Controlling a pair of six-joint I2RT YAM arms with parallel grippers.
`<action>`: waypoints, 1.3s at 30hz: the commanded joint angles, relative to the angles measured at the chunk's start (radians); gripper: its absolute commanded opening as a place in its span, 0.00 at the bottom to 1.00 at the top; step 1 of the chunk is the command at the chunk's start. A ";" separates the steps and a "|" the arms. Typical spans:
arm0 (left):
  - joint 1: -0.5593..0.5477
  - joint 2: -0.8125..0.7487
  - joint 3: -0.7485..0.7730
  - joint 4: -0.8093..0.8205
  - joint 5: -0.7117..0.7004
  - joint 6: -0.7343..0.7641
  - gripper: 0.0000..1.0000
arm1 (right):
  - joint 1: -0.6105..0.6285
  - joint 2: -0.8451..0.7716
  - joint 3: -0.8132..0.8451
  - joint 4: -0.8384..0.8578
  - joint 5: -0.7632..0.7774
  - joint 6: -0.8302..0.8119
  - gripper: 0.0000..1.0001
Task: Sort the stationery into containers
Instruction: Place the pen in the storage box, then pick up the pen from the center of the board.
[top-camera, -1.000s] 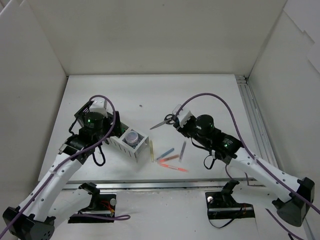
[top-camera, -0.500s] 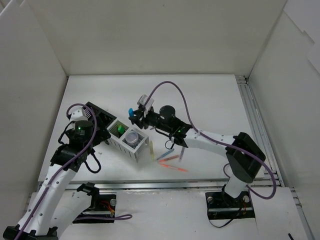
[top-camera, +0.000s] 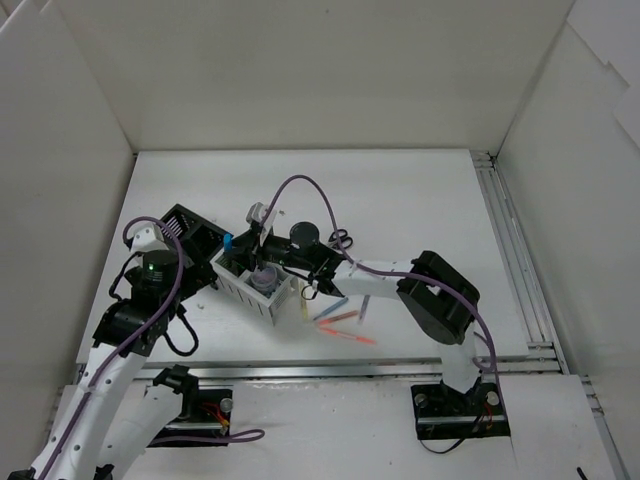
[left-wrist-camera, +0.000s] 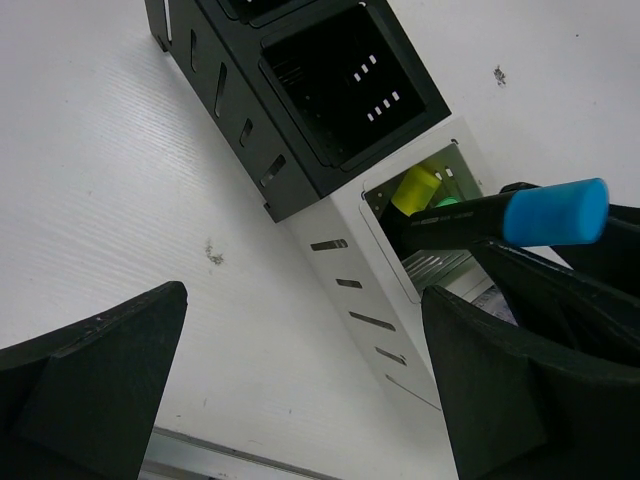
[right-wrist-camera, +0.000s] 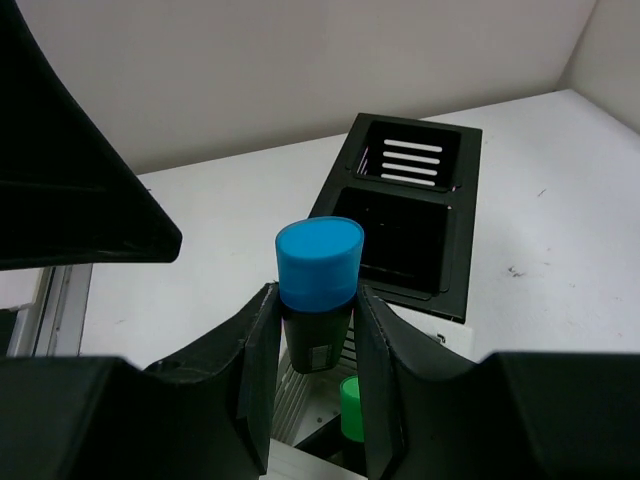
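Observation:
My right gripper (right-wrist-camera: 315, 312) is shut on a blue-capped black highlighter (right-wrist-camera: 318, 262), held upright over the first white box of the organiser row (top-camera: 232, 278). In the top view the blue cap (top-camera: 228, 241) shows above that box. A green highlighter (right-wrist-camera: 350, 405) and a yellow one (left-wrist-camera: 418, 188) stand inside it. A clear jar (top-camera: 263, 277) sits in the neighbouring white box. My left gripper (left-wrist-camera: 310, 400) is open and empty, high over the table beside the row's near-left side (top-camera: 158, 272). The black boxes (left-wrist-camera: 340, 80) look empty.
Black-handled scissors (top-camera: 340, 240) lie on the table behind the right arm. A yellow pen (top-camera: 303, 300), a blue pen (top-camera: 333, 305), orange-red pens (top-camera: 345, 325) and a purple pen (top-camera: 362, 305) lie right of the organiser. White walls enclose the table.
My right gripper has swung left, from beside the scissors to over the white box, now holding the blue highlighter. My left gripper has drawn back off the organiser toward the near left.

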 joint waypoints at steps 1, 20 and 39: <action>0.006 0.006 0.018 0.009 -0.017 -0.023 1.00 | 0.010 -0.020 0.043 0.147 -0.012 0.020 0.07; 0.006 -0.017 0.085 0.035 0.053 0.038 0.99 | -0.006 -0.270 -0.096 0.129 0.287 -0.068 0.98; -0.474 0.432 0.327 0.262 0.125 0.364 0.99 | -0.348 -0.891 -0.345 -0.979 0.903 0.386 0.98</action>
